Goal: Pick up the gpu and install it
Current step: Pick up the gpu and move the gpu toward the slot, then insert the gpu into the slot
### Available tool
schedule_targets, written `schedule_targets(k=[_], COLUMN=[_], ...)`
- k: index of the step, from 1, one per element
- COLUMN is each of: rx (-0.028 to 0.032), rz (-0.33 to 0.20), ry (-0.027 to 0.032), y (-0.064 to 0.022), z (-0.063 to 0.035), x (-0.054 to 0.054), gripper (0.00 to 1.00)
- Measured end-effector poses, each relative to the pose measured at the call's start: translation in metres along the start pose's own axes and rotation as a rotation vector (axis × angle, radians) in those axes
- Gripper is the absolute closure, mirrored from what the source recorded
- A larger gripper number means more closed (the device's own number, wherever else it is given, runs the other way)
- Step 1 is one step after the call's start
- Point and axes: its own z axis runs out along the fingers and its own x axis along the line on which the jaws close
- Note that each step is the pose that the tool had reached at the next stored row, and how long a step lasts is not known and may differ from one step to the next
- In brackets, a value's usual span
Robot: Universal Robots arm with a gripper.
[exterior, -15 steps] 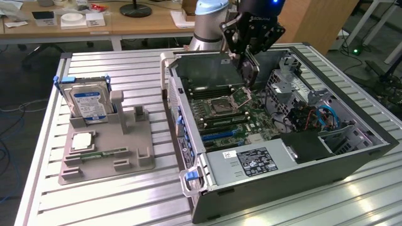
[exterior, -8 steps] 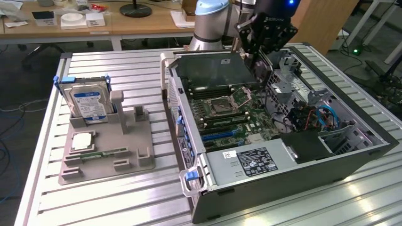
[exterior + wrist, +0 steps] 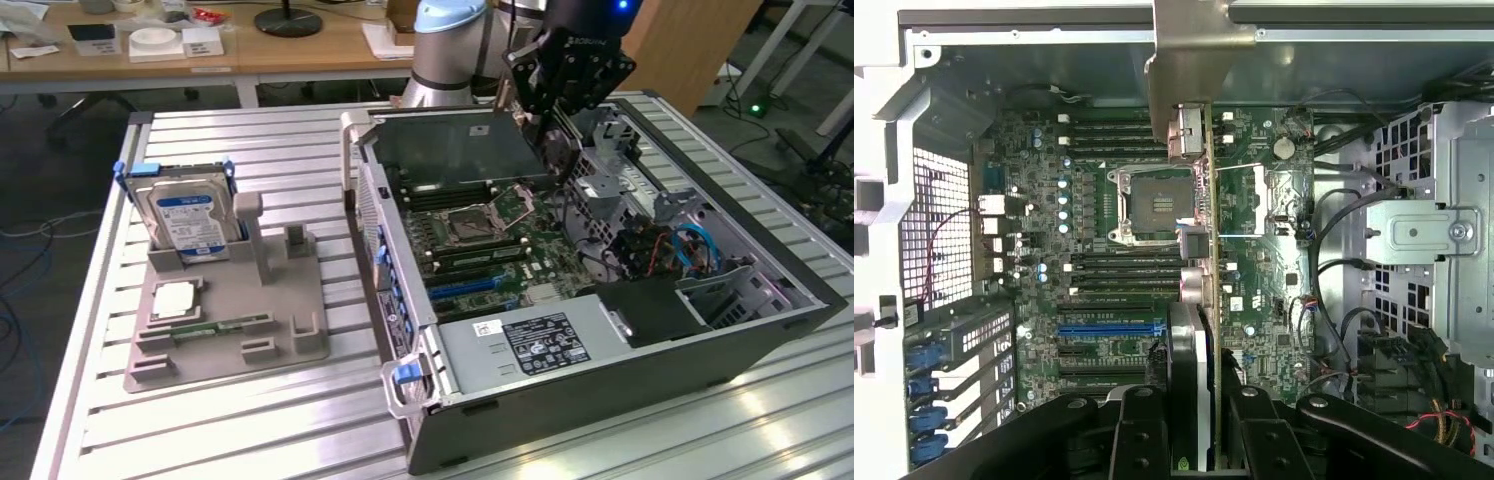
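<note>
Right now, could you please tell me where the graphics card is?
In the exterior view, the graphics card is held in the pincer above the open computer case, over the motherboard.

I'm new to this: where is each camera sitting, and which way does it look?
Exterior view: off the arm, raised, looking down at the open computer case on the table; the arm and gripper show, holding the graphics card.
Wrist view: on the wrist, looking down along the graphics card into the computer case; gripper fingers show.
Shared: gripper, graphics card, motherboard.
</note>
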Motion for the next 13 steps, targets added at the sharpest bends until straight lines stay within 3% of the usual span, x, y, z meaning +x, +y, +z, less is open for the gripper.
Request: schedule_targets(k=[9, 13], rx=[0.0000, -0.0009], rz=[-0.004, -0.046], ry=[0.0002, 0.0020], y=[0.0000, 0.0000], z=[0.0000, 0.0000], x=[0.0000, 0.0000], gripper=[0.72, 0.72])
